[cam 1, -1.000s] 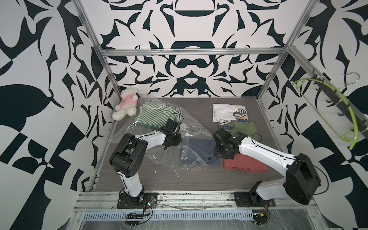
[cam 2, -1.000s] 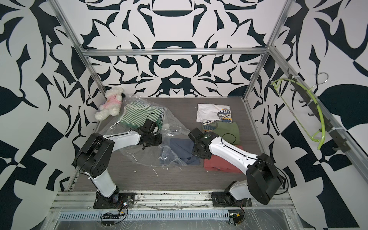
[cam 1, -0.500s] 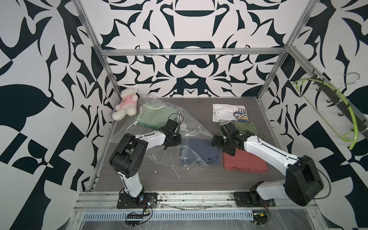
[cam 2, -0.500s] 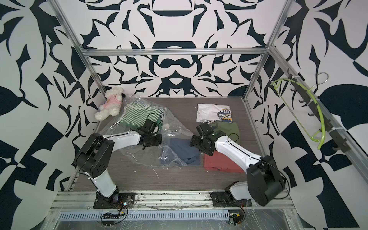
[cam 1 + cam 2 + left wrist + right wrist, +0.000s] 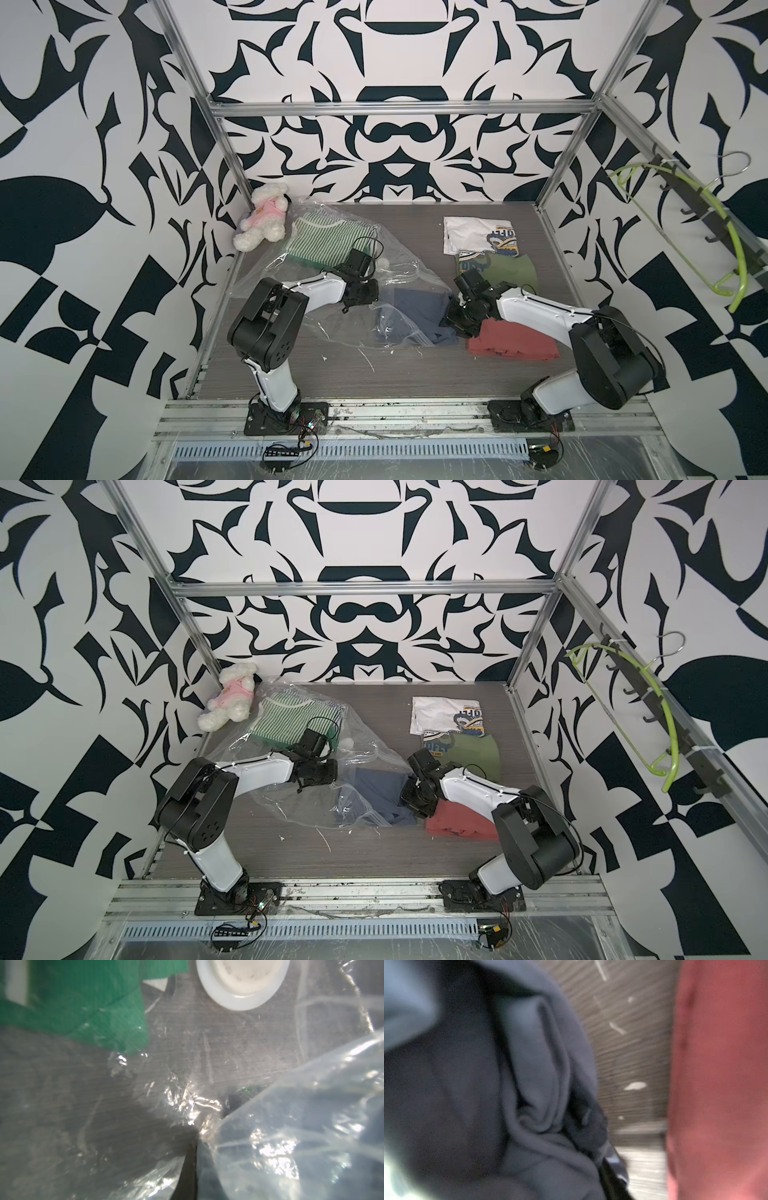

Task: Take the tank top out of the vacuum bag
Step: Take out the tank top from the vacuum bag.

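Ideally, the pull should be going low toward three o'clock while the plastic is being anchored. In both top views the left gripper point(image 5: 372, 292) point(image 5: 332, 773), arm outstretched, is clamping the vacuum bag point(image 5: 399, 270) point(image 5: 365, 746). The right gripper point(image 5: 455, 322) point(image 5: 409, 800), wrist bent down, is meeting the blue tank top point(image 5: 411, 307) point(image 5: 374, 789), which is lying half out at the bag's four o'clock.

From the left wrist, closed jaws are pinching a plastic fold near the valve point(image 5: 241, 980).

From the right wrist, blue cloth is lying apart from the red garment point(image 5: 716, 1084). I cannot tell whether those jaws are gripping.

Blur in the right wrist view hid whether the right gripper point(image 5: 453, 324) held the blue garment point(image 5: 529, 1064). I saw the white valve point(image 5: 241, 982) cut off at the edge.
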`<state>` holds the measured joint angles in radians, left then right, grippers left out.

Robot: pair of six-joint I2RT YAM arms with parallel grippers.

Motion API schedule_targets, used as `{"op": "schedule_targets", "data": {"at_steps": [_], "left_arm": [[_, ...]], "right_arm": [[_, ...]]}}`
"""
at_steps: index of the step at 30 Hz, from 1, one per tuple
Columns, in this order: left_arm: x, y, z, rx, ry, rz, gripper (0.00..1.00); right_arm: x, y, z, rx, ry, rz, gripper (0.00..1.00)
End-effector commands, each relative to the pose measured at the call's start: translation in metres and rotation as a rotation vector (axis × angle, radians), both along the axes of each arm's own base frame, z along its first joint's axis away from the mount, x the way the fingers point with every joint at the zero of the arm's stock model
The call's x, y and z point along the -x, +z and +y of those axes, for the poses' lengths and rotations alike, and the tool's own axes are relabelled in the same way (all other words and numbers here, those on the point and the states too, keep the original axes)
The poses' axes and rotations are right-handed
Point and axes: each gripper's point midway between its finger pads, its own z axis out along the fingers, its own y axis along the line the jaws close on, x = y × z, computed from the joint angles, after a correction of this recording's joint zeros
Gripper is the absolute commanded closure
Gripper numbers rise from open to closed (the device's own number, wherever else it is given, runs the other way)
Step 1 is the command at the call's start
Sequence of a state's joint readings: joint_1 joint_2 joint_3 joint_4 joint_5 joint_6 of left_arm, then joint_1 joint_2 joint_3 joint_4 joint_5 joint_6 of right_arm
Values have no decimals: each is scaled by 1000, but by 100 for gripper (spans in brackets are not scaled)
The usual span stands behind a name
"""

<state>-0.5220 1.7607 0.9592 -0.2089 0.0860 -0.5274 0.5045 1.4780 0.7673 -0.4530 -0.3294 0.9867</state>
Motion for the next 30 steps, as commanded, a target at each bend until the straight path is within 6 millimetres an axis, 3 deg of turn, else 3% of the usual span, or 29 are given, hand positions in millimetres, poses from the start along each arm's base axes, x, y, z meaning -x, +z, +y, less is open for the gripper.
{"op": "schedule_targets", "data": {"at_steps": [1,2,9,21,30], "left_arm": [[22,-21,19,-86,13,87,100],[23,-21,20,-90,15,86,100],[22,-18,34,-138,55,59,100],[16,-8,44,-168,92,23,100],[14,-7,47,-174,98,16,100]], "right_arm": [[-12,19,6,-39,34,-95,93],[-15,23,5,-35,46,-127,100],[-22,57,-11,44,92,-267,100],[-23,110,-69,395,168,-310,100],[8,149,-103,457,104,-332,100]]}}
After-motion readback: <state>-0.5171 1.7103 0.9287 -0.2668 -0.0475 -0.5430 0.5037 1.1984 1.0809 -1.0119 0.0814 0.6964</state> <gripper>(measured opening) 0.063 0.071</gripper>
